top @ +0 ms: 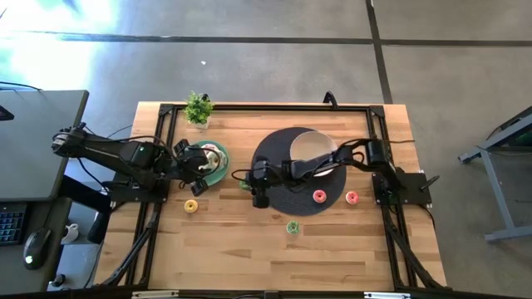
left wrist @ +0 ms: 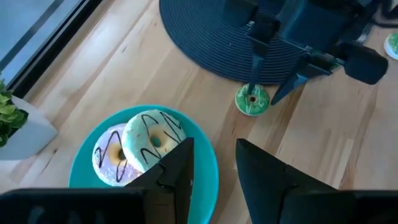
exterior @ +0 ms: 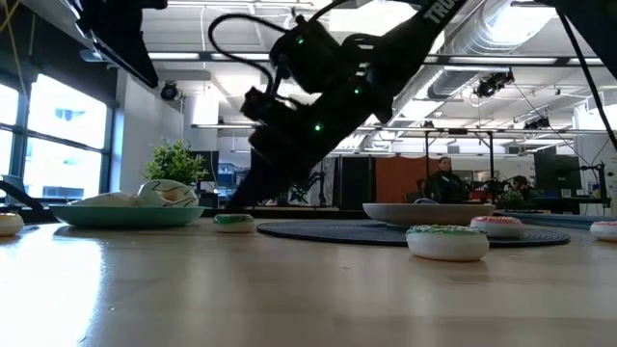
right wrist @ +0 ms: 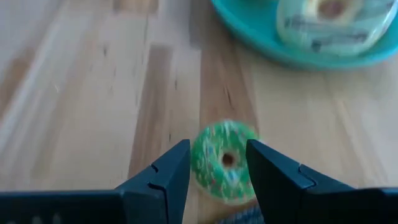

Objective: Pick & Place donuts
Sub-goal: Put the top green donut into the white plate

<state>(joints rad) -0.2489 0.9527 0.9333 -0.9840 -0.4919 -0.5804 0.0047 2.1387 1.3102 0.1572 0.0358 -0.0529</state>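
Note:
A small green donut (right wrist: 225, 163) lies flat on the wood beside the dark mat's left edge (top: 245, 184). My right gripper (right wrist: 217, 152) is open and reaches down over it, one finger on each side; I see no touch. It shows the same in the left wrist view (left wrist: 268, 87), above that donut (left wrist: 252, 100). My left gripper (left wrist: 214, 149) is open and hovers at the rim of the teal plate (left wrist: 205, 174). Two larger donuts (left wrist: 152, 140) lie on that plate. Yellow (top: 191, 206), red (top: 319, 197), pink (top: 352, 198) and another green donut (top: 293, 227) lie loose.
A round dark mat (top: 283, 195) carries a beige plate (top: 312, 148) at the table's middle. A small potted plant (top: 198, 108) stands near the far edge. Black frame rails (top: 158, 208) run along both sides. Bare wood lies toward the near edge.

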